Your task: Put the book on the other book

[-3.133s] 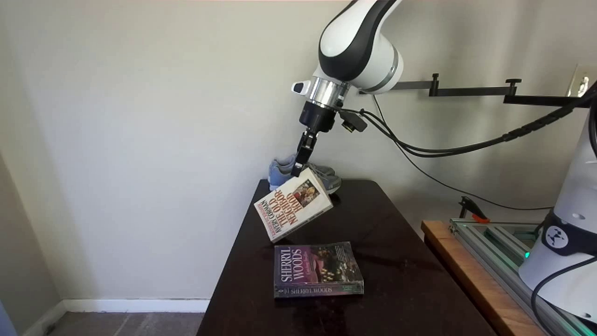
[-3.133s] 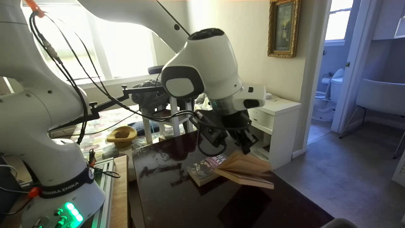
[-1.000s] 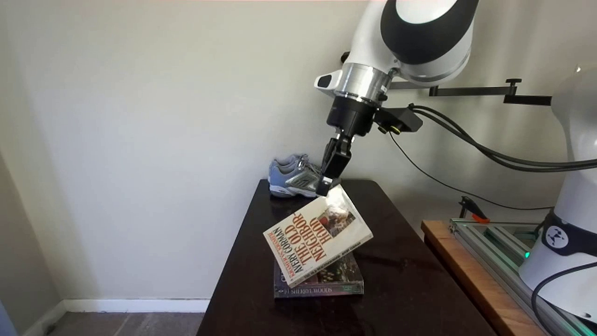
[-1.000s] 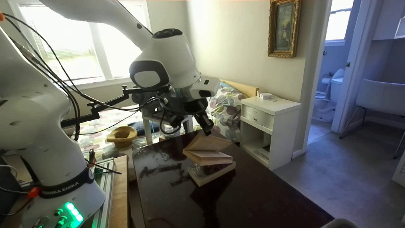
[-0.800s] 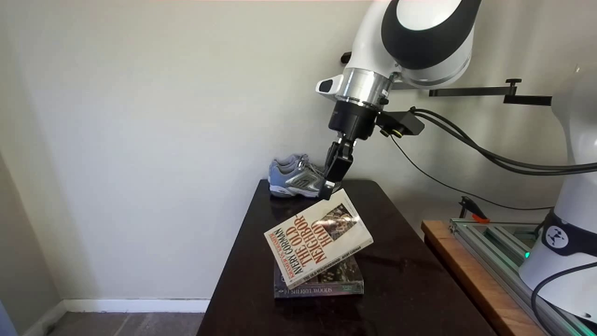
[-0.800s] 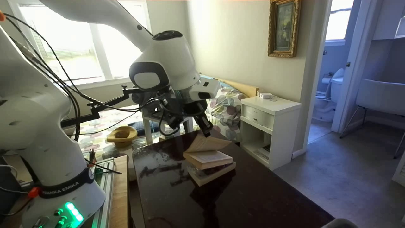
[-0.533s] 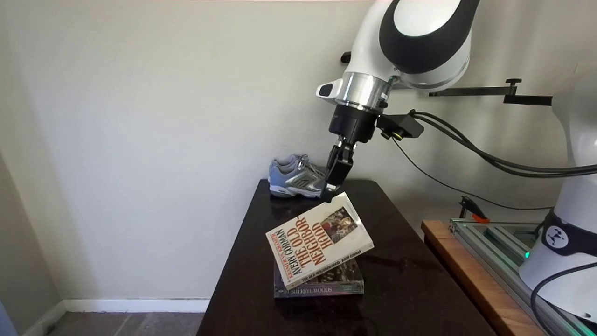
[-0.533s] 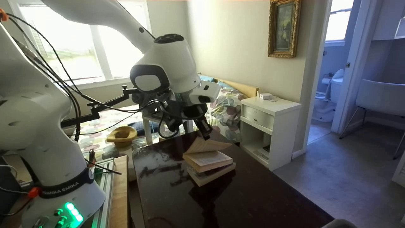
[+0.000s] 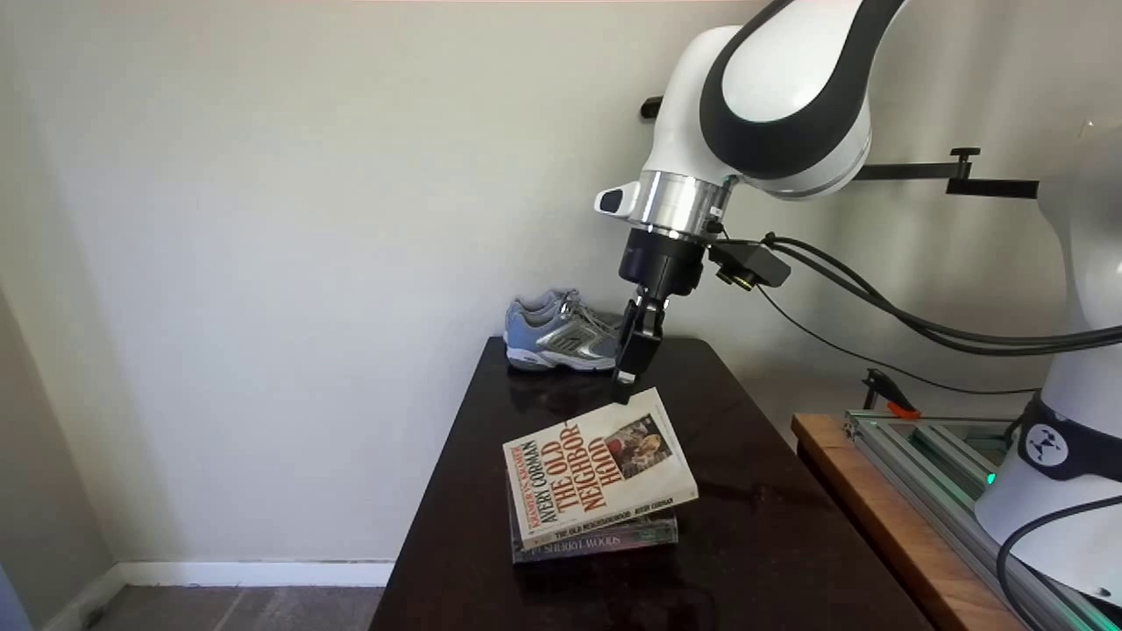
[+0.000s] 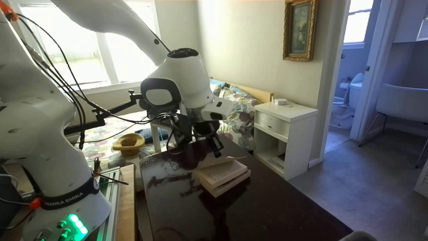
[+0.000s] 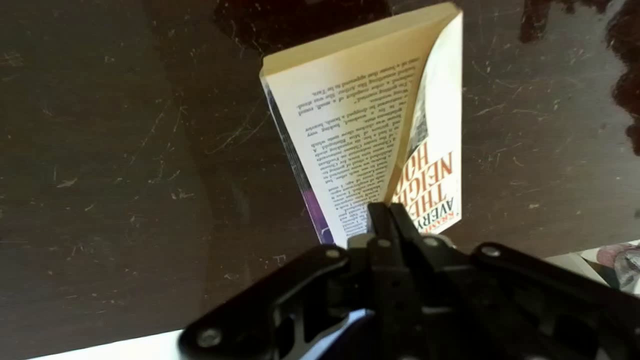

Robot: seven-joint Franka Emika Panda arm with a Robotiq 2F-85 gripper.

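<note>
A: Where is the cream book?
B: Resting askew on the dark book, which lies on the surface. Front cover raised and curled; printed pages show in the wrist view.
A: End effector?
B: Closed, pinching the raised cover near its edge. Whether pages are caught with it, cannot tell.
A: Legible writing?
B: Cream cover: "THE OLD NEIGHBOR-HOOD" in red, "AVERY CORMAN" in black; title and author again on the spine. Dark spine: "SHERRYL WOODS". Its front is mostly covered. Arm base, in an exterior view: "FRANKA EMIKA".
A: Anything else on the surface?
B: Blue-grey shoes at the far end, apart from both books; markings too small to read.
</note>
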